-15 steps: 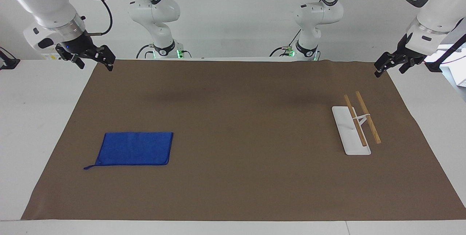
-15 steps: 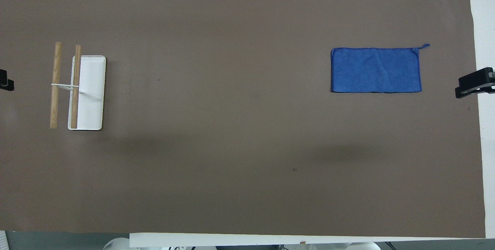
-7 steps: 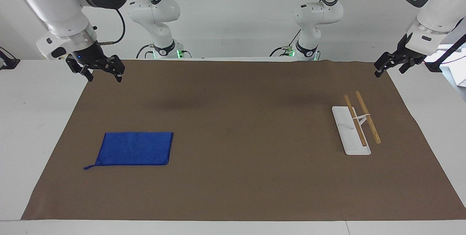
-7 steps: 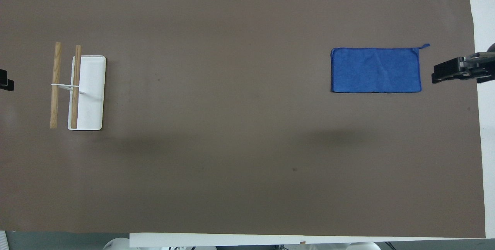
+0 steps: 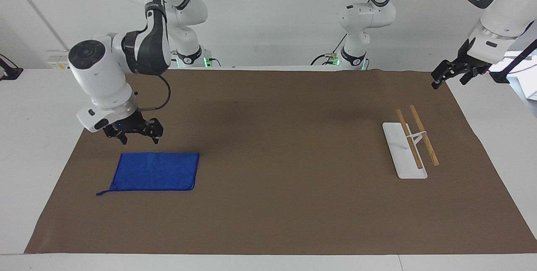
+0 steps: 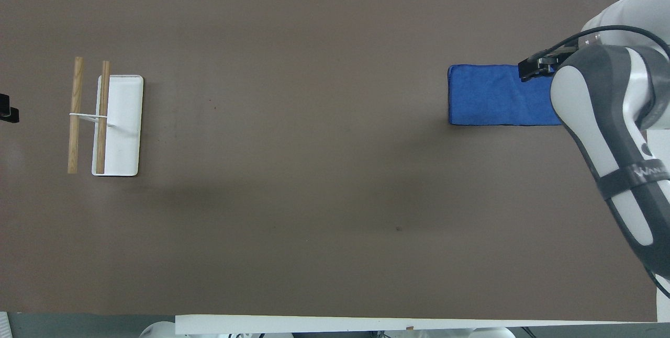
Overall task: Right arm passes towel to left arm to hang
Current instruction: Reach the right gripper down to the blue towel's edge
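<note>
the right gripper (image 5: 136, 136) hangs over the towel's (image 5: 156, 171) edge farther from the robots, toward the corner at the right arm's end of the table. its fingers point down and stand spread, with nothing between them, and a gap of brown mat (image 5: 272, 220) shows between the fingertips and the cloth, so it is not touching yet. from above, the arm covers that end of the towel (image 6: 494, 95).

the towel lies flat and folded on the mat at the right arm's end of the table. its long axis runs along the table's length, from one arm's end toward the other. its thin loop (image 5: 103, 192) trails from the corner farthest from the robots. the grasp looks a plain drop: the cloth sits straight below the fingers.

well apart, at the left arm's end, stands the rack (image 5: 410, 145), a white base with two wooden bars.

the left gripper (image 5: 449, 74) waits over the mat's corner near its base; its fingers are apart. the right arm is clearly the nearer one to the towel.
</note>
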You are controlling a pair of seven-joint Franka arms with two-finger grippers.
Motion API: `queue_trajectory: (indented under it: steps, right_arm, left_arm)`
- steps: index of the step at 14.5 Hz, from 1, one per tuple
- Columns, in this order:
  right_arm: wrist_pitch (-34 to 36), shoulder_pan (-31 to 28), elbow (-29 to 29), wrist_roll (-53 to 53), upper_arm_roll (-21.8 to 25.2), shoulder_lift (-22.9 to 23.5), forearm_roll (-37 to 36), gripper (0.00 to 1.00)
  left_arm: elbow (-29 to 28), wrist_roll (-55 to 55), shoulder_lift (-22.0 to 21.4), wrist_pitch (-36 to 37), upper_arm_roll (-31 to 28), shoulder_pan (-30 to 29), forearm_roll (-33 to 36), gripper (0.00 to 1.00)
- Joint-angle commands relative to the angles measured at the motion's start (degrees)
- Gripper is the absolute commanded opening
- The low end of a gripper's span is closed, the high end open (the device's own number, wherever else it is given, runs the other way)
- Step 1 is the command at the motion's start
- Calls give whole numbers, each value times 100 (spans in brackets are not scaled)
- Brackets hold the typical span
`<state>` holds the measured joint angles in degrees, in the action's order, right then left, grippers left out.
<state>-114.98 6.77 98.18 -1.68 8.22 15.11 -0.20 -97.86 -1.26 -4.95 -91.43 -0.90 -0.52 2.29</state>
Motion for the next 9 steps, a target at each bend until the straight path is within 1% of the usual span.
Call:
queue_trajectory:
  steps: [1,3,4,5,7,9]
  right_arm:
    - [-663,-105,376,-96,-13,246,440,100]
    - [-1217,-61,744,-131,-13,378,442,100]
    - [-1524,-61,973,-331,-13,387,442,100]
    - [-1667,-87,1201,-542,-4,344,433,100]
    - [-1641,-384,1422,-571,-4,299,433,100]
    - [-1747,-422,1546,-553,-4,325,433,100]
  left_arm:
    - [22,12,21,-68,11,-54,-80,100]
    - [22,12,21,-68,11,-54,-80,100]
    - [22,12,21,-68,11,-45,-80,100]
    - [22,12,21,-68,11,-45,-80,100]
    - [22,12,21,-68,11,-54,-80,100]
    - [22,12,21,-68,11,-54,-80,100]
